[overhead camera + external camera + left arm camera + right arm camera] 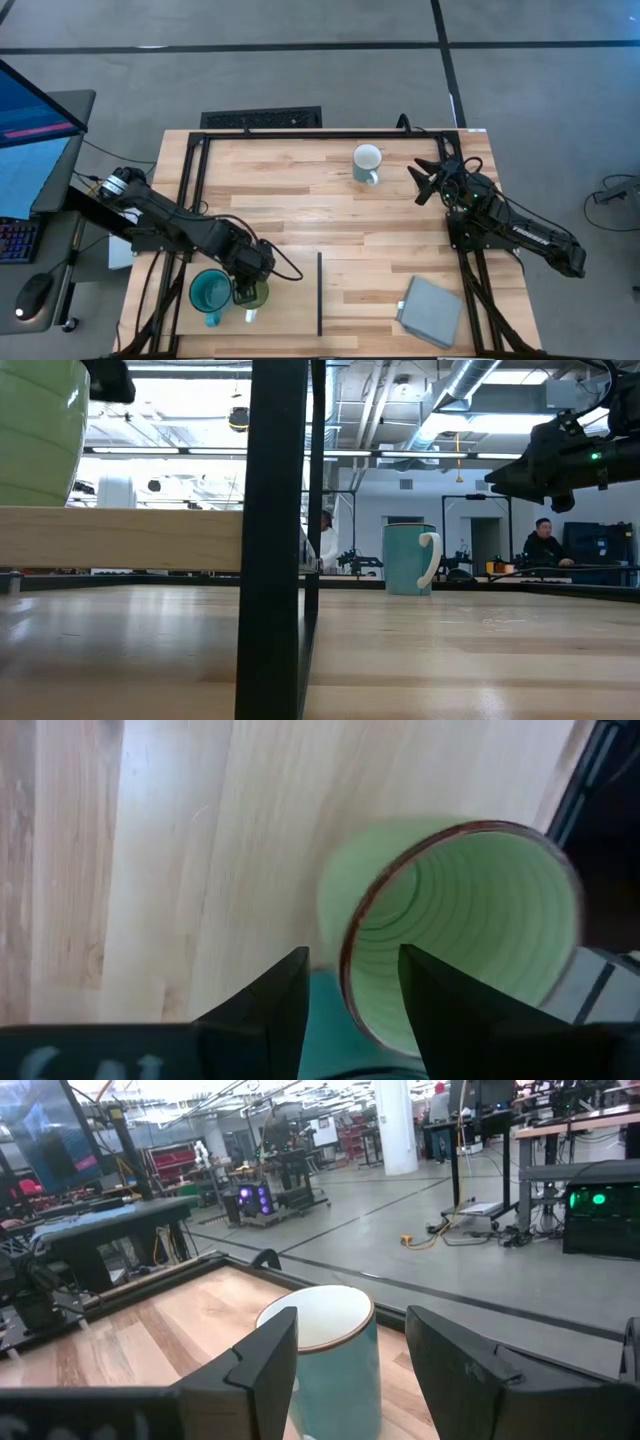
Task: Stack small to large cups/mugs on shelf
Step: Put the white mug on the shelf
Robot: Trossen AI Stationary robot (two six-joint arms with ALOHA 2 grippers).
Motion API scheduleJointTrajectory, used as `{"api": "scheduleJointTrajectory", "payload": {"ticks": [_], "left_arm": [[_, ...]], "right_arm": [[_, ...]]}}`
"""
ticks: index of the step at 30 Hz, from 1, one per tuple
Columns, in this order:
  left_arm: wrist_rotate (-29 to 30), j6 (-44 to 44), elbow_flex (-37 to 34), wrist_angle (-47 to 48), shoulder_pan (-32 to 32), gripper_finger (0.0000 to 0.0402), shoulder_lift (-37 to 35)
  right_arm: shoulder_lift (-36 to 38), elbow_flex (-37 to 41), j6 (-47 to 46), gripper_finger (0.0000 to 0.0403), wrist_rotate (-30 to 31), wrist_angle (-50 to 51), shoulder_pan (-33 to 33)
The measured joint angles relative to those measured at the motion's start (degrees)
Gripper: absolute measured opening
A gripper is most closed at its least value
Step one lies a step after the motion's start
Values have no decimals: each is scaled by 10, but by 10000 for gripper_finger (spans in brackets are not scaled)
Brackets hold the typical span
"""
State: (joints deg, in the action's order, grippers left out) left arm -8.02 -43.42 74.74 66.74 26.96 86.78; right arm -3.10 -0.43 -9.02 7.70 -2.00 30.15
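Bright ceiling lamps light the room evenly; shadows on the surface (330, 215) are soft. The light green mug (470, 920) appears blurred.

Striped wooden bench (300, 205), grey-blue square pad (431, 310) lying near its right front corner, monitor (30, 120), keyboard (15, 240) and mouse (35, 292) on a side desk, seated person (545, 545) in the room beyond

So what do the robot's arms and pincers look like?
Both arms are black and chunky with joints. The left arm trails thin black cables; the right arm carries small white lettering. Each ends in a pincer with two dark, flat, pointed fingers.
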Motion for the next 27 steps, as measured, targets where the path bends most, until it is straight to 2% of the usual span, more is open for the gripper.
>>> {"api": "scheduleJointTrajectory", "payload": {"ticks": [5, 8, 12, 19, 23, 27], "left_arm": [[36, 6, 45, 53, 0, 146, 0], [88, 12, 73, 102, 0, 146, 0], [222, 35, 105, 161, 0, 146, 0], [446, 129, 115, 169, -13, 146, 0], [474, 161, 115, 153, -54, 146, 0], [455, 230, 113, 100, -99, 146, 0]], "right_arm": [[0, 0, 0, 209, 0, 1, 0], [0, 0, 0, 209, 0, 1, 0], [0, 0, 0, 209, 0, 1, 0], [0, 0, 0, 209, -1, 2, 0], [0, 0, 0, 209, -1, 2, 0], [0, 0, 4, 209, -1, 2, 0]]}}
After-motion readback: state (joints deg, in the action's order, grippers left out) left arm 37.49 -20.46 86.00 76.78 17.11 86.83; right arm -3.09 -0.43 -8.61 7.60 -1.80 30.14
